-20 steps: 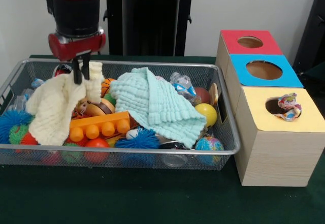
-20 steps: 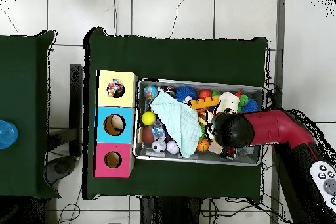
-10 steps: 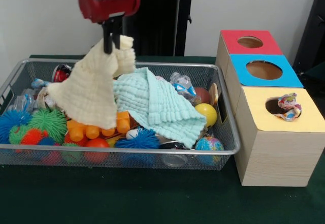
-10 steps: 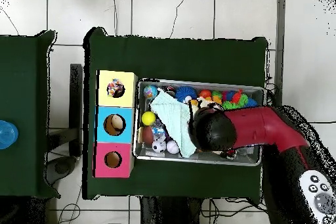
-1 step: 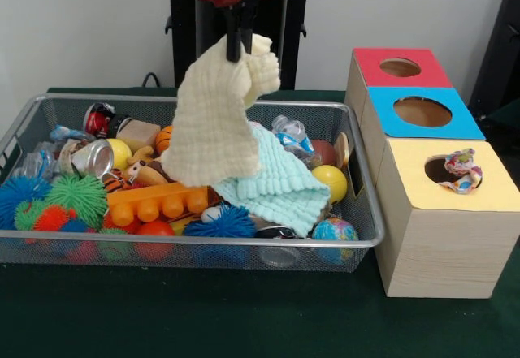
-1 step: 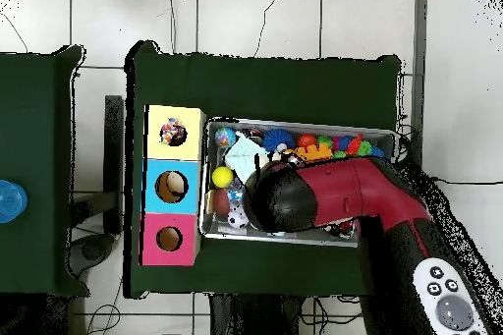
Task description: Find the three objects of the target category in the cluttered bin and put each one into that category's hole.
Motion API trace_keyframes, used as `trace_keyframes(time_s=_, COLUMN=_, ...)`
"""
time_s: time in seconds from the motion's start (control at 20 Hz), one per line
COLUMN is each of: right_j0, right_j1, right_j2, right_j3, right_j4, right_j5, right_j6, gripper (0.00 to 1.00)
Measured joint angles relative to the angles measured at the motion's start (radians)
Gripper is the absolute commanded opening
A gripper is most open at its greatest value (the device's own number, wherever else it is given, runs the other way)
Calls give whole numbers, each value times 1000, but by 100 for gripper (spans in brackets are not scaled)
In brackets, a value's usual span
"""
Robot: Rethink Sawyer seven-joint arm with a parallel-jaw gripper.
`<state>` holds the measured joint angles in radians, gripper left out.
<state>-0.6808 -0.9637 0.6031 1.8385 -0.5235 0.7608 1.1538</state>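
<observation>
One cream cloth [image 5: 218, 122] hung high at centre frame, pinched at its top corner in the closed claw [image 5: 236, 43], its tail trailing just above the mint cloth [image 5: 280, 181] in the wire bin [image 5: 357, 212]. Best handling, by my judgement: lift until the tail cleared the rim, then carry right toward the yellow box [image 5: 447, 212] and centre over its hole [image 5: 452, 171] before letting go.

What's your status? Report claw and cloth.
Claw shut on cream cloth, lifted above wire bin. Cloth tail hangs over mint cloth. Yellow box hole partly blocked by crumpled wrapper.
</observation>
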Motion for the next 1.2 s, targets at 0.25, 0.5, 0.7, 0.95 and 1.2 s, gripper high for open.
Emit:
trace_keyframes(time_s=0.25, right_j0=3, right_j1=0, right_j2=0, right_j3=4, right_j4=1, right_j5=0, right_j6=0, gripper=0)
trace_keyframes(time_s=0.5, right_j0=0, right_j1=6, right_j2=0, right_j3=4, right_j4=1, right_j5=0, right_j6=0, gripper=0)
trace_keyframes(time_s=0.7, right_j0=-6, right_j1=22, right_j2=0, right_j3=4, right_j4=1, right_j5=0, right_j6=0, gripper=0)
trace_keyframes(time_s=0.95, right_j0=-20, right_j1=46, right_j2=-2, right_j3=4, right_j4=-2, right_j5=0, right_j6=0, gripper=0)
trace_keyframes(time_s=1.2, right_j0=-31, right_j1=76, right_j2=-6, right_j3=4, right_j4=-21, right_j5=0, right_j6=0, gripper=0)
